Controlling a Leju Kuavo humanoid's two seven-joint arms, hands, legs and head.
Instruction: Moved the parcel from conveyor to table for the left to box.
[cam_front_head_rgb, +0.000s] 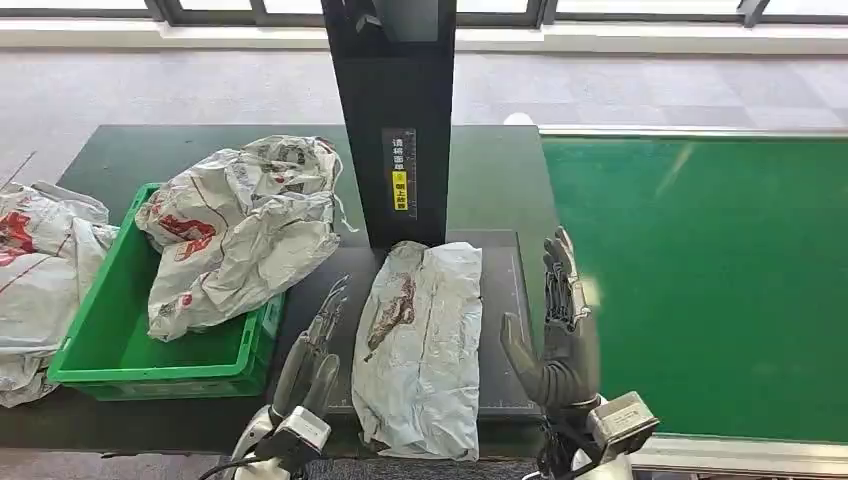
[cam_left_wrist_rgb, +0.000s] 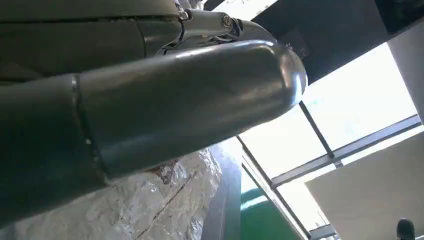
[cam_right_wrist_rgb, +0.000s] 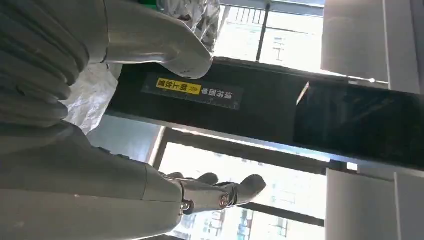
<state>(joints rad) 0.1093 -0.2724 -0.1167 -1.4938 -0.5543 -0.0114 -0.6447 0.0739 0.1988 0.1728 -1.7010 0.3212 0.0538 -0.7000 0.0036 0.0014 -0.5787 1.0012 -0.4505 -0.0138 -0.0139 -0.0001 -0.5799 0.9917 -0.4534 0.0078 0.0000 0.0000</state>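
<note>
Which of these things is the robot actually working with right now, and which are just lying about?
Part of the job:
- crinkled grey plastic parcel on the dark platform
- left hand, beside the parcel
- right hand, open on the parcel's other side
- green conveyor belt
- green plastic crate

Lying about:
- white crumpled bag in the crate
- more white bags left of the crate
- black post

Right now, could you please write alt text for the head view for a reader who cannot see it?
A crumpled grey parcel lies on a dark platform between the robot's open left hand and open right hand. To the left, a green bin holds another parcel; a green conveyor belt runs on the right.
</note>
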